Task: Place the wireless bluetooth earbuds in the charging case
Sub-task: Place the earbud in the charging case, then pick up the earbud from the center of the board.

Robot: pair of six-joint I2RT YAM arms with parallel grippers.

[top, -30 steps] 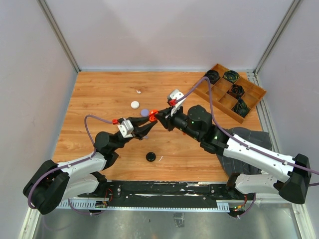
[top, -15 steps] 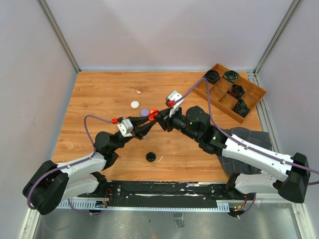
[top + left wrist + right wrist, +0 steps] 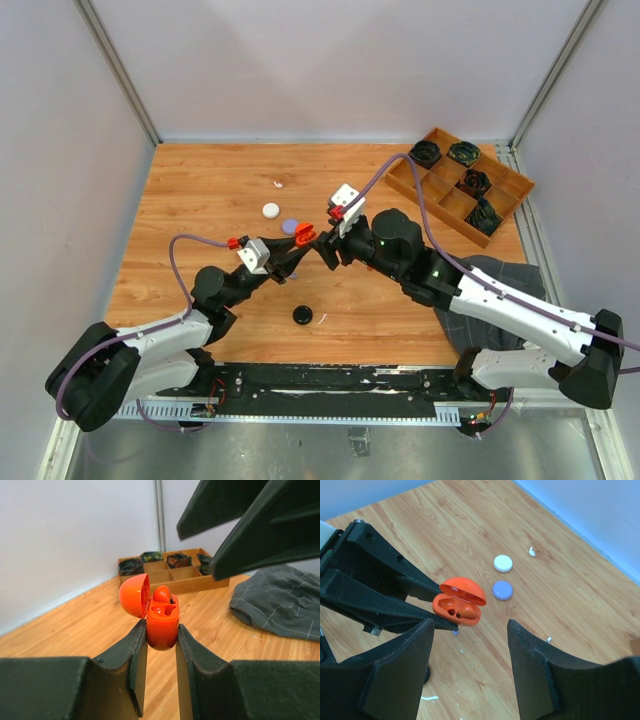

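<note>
Charging case (image 3: pixel 162 624) lid up, clamped in left claw (image 3: pixel 161 628)

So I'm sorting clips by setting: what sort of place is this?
Probably a robot lab test cell: a wooden tabletop boxed in by plain white panels, a left arm and right arm bolted at its near edge, and a compartment tray.

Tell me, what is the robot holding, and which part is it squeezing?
The left gripper pinches the open orange charging case by its lower half. The right gripper is open, holding nothing.
</note>
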